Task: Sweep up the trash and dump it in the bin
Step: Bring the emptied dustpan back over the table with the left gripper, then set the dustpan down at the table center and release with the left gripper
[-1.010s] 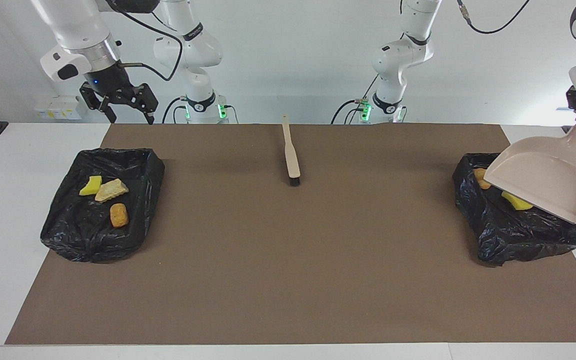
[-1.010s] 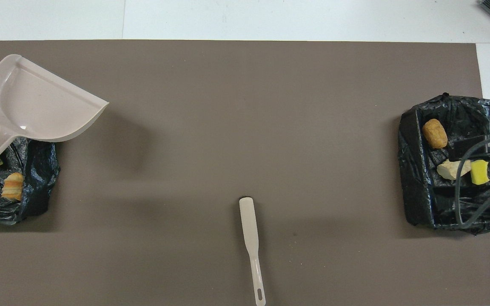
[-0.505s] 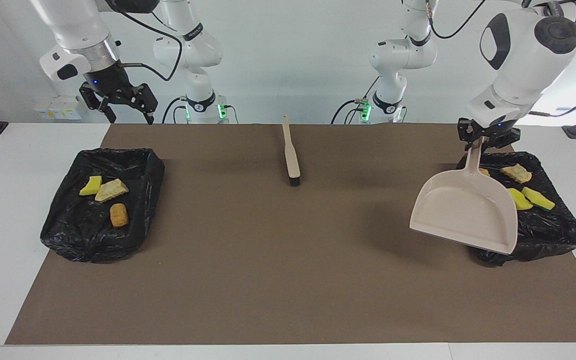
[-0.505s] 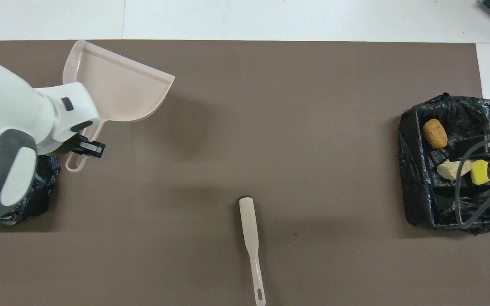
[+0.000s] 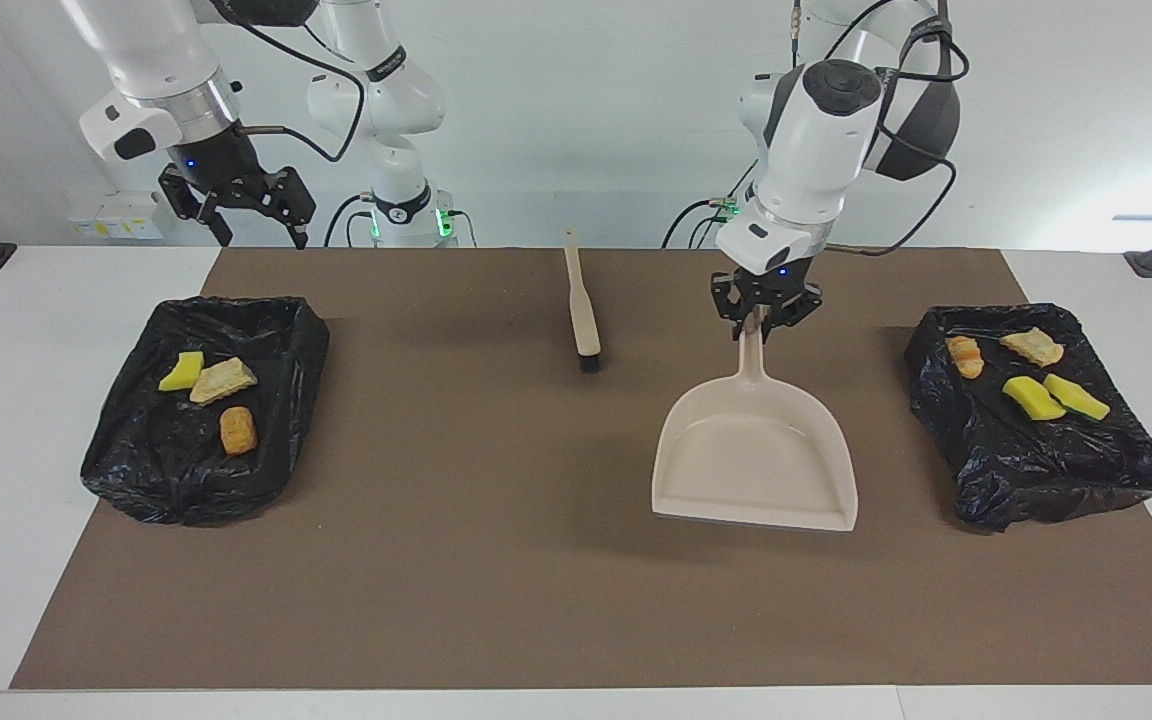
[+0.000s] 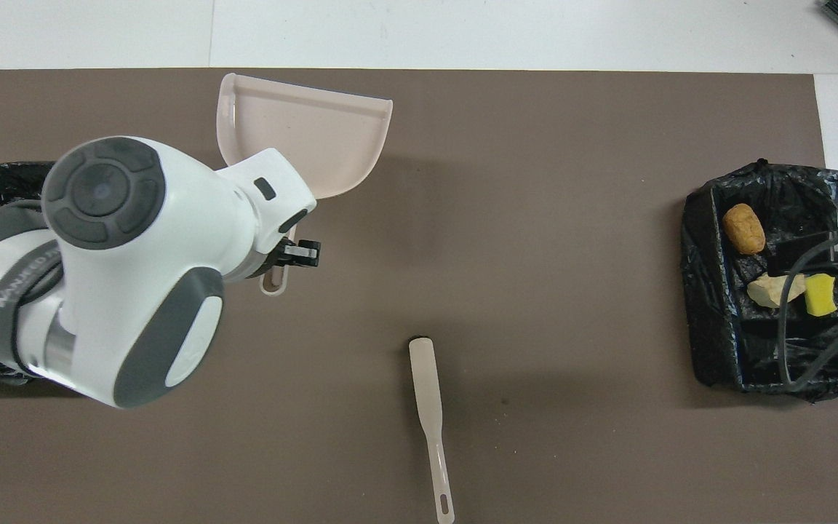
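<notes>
Since a second ago, left gripper [image 5: 764, 318] has carried the pale beige plastic dustpan [image 5: 754, 462] off the black-bagged bin at the left arm's end [image 5: 1036, 420] to mid brown mat [image 5: 496, 560]; jaws clamped on its handle. Trash: four scraps [image 5: 1021, 372] in that bin, three [image 5: 211, 395] in the other bagged bin [image 5: 201, 405]; none loose.

Do it well: lower flat, lip down, beside the beige brush [image 5: 582, 305].

Right gripper [image 5: 241, 205] waits over its end, jaws apart.

Hard to tell: whether the pan touches the tabletop. Overhead, the left arm hides its bin.
</notes>
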### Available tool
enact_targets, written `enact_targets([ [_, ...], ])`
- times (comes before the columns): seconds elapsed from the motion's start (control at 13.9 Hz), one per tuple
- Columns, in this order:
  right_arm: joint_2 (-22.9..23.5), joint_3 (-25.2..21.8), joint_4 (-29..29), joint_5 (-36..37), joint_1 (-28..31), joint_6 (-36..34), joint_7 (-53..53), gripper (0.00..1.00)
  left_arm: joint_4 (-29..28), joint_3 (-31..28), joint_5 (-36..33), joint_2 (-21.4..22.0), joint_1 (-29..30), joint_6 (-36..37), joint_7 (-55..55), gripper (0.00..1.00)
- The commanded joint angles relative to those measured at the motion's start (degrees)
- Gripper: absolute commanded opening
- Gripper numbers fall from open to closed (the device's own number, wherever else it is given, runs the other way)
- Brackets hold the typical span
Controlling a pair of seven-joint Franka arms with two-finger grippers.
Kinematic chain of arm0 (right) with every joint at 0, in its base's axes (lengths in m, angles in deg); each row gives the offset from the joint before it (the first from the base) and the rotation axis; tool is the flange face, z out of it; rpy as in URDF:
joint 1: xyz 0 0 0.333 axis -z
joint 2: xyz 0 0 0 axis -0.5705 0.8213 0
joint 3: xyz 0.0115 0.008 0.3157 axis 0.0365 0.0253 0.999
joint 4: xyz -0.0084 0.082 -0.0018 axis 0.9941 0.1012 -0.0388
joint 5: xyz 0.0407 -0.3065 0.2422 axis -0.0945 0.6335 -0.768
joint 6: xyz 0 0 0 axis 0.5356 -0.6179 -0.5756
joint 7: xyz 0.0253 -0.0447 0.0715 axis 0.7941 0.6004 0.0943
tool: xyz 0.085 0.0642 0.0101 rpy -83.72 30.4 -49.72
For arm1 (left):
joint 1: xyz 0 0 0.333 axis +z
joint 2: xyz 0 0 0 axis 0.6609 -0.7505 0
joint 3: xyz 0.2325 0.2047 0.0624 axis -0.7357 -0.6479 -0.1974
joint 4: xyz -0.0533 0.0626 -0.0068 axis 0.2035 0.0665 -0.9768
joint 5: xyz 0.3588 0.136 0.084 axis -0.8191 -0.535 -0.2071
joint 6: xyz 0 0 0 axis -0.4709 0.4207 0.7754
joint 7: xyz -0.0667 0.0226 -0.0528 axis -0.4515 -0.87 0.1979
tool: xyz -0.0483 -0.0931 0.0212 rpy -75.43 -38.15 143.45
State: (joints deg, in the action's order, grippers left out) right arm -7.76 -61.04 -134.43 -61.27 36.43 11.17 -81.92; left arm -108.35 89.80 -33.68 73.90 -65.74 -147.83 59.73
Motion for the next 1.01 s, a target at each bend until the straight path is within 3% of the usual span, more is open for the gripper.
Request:
enact_targets([
  [0.0, -0.93, 0.08, -1.14, -0.3, 0.12, 0.89, 1.08, 1.0, 8.41, -1.22, 1.49, -10.0, -5.49, -0.84, -6.56, 0.0],
  [0.07, -0.93, 0.08, -1.14, -0.3, 0.12, 0.89, 1.08, 1.0, 12.1, -1.14, 1.5, -13.97, -6.29, -1.54, -9.81, 0.0],
  [0.22, -0.93, 0.08, -1.14, -0.3, 0.12, 0.89, 1.08, 1.0, 13.72, -1.05, 2.19, -16.2, -6.47, -2.68, -10.99, 0.0],
  [0.43, -0.93, 0.08, -1.23, -0.3, 0.12, 0.89, 1.08, 1.0, 10.57, -0.87, 5.1, -16.73, -8.66, -9.26, -11.6, 0.0],
  [0.94, -0.93, 0.08, -1.14, -0.3, 0.12, 0.89, 1.08, 1.0, 5.02, -0.78, 5.19, -18.48, -13.06, -13.49, -12.48, 0.0],
])
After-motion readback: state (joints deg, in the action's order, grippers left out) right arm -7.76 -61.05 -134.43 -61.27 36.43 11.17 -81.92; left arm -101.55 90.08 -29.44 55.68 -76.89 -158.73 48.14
